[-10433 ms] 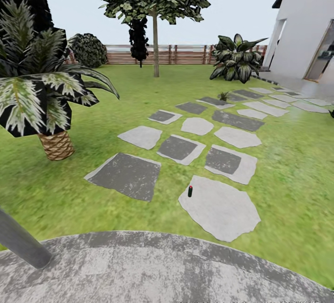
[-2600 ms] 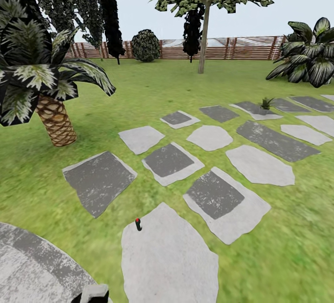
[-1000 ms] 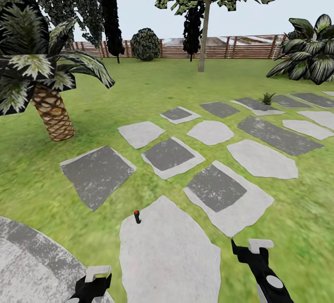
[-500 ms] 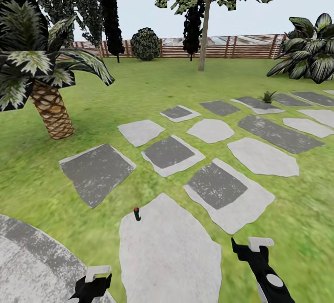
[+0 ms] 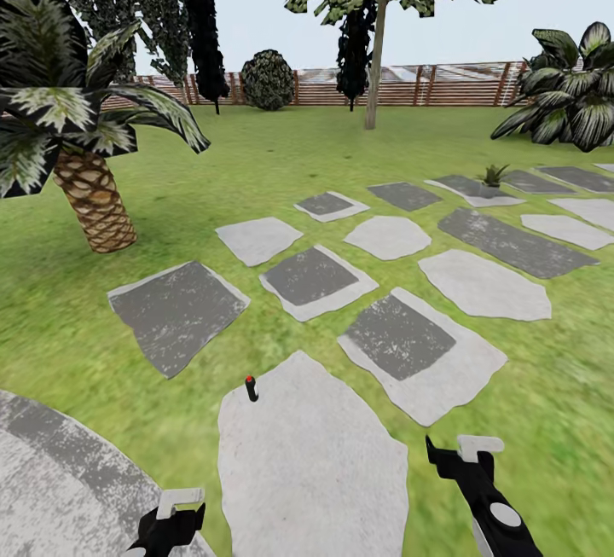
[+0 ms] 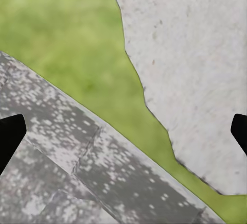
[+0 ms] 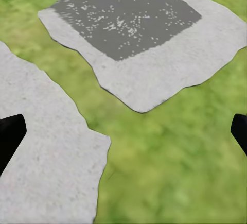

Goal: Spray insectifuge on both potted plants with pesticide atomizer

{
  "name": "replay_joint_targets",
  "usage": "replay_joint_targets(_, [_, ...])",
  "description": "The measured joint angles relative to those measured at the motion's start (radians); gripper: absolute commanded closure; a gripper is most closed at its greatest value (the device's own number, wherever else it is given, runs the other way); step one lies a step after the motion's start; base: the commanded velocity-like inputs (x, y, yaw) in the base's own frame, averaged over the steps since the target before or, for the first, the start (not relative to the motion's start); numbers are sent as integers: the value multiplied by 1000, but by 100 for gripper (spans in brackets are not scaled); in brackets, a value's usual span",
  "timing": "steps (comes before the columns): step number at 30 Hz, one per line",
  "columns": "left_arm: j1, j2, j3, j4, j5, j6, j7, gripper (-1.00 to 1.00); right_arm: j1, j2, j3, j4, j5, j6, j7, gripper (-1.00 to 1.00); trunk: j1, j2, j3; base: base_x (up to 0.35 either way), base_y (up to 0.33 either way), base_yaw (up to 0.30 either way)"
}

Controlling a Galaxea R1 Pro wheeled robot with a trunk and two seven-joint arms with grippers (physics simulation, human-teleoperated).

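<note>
The pesticide atomizer [image 5: 251, 389] is standing upright at the far-left edge of a pale stepping slab [image 5: 311, 463] in the garden lawn [image 5: 281, 156], well ahead of both arms. The left gripper [image 5: 175, 513] and right gripper [image 5: 465, 455] are hanging low, jaws spread wide and holding nothing. One potted plant [image 5: 492, 176] is sitting on a distant slab.

The pesticide atomizer [image 5: 251, 388] stands upright alone at the far left edge of the nearest pale slab [image 5: 311, 463], with open grass and bare stone on every side. The palm [image 5: 89, 199] stands well apart, off to the left.
</note>
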Motion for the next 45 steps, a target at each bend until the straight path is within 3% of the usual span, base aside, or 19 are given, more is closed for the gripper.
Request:
replay_joint_targets(8, [5, -1, 0, 0, -4, -32, 0, -100, 0, 0, 0, 0, 0, 1, 0, -100, 0, 0, -11, 79, 0, 0])
replay_joint_targets(28, [7, -1, 0, 0, 0, -44, 0, -100, 0, 1, 3, 0, 0, 0, 0, -100, -1, 0, -28, 328, -5, 0])
replay_joint_targets(45, [7, -1, 1, -1, 1, -46, 1, -100, 0, 2, 3, 0, 0, 0, 0, -100, -1, 0, -28, 304, -181, 31])
